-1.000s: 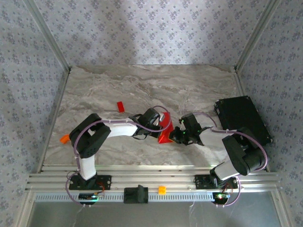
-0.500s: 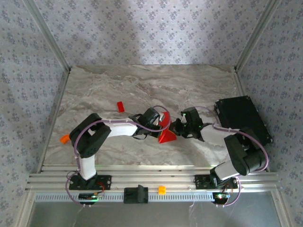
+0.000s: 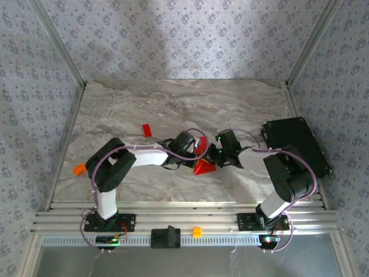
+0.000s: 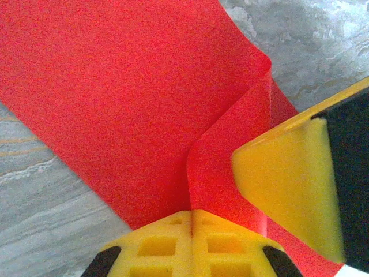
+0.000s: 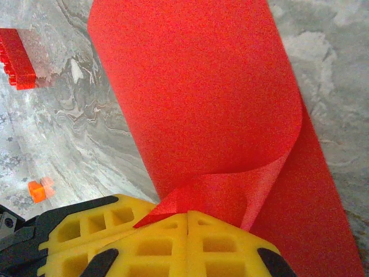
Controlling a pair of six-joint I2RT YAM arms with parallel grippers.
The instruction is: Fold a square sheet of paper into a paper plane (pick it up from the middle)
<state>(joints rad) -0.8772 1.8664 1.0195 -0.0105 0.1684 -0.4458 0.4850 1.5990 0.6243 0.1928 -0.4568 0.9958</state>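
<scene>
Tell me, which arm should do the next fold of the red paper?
Probably the right. The right gripper is shut on a curled-over flap of the square sheet of paper, so it could carry the flap across. The left gripper is pinched shut at the bend, so it works better as an anchor.

The bright red thin sheet of paper is one even, unpatterned colour on both faces. The soft foam finger pads are yellow with a square-grid relief, backed in black. The stone-look table top is pale grey-beige with darker wavy veins. The small rectangular plastic block is red, the tiny cube orange, and the flat rectangular box black. The papered walls are pale lilac-grey with a small repeating floral print.
</scene>
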